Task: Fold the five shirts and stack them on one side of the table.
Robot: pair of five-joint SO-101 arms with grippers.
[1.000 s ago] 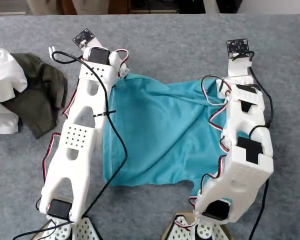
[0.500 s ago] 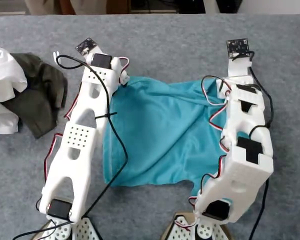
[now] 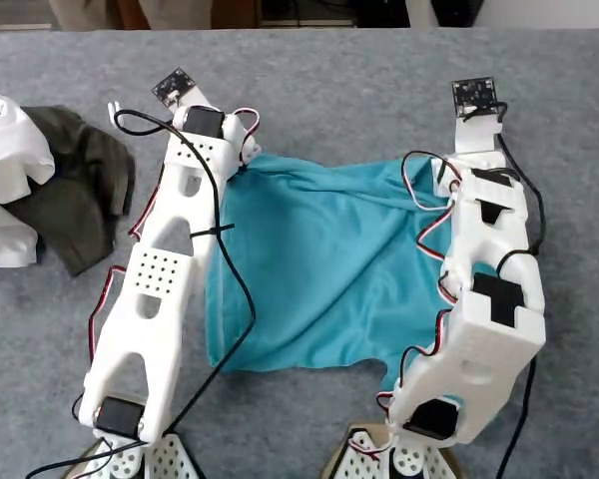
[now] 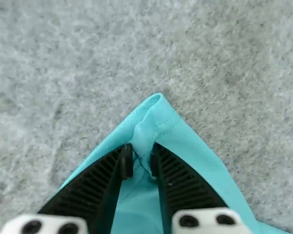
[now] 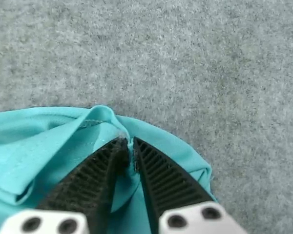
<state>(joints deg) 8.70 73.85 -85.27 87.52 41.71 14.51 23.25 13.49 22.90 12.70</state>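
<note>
Firmly, the right jaw pinches one teal shirt while the left closes on it; one white shirt and one dark shirt lie aside.

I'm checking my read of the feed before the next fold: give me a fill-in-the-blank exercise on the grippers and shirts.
1. The left gripper is ___ on a corner of the teal shirt.
2. The right gripper pinches the same shirt at another ___.
3. The dark olive shirt lies next to a ___ one.
4. The table has a ___ surface.

Missing words: closing; corner; white; grey.
</note>
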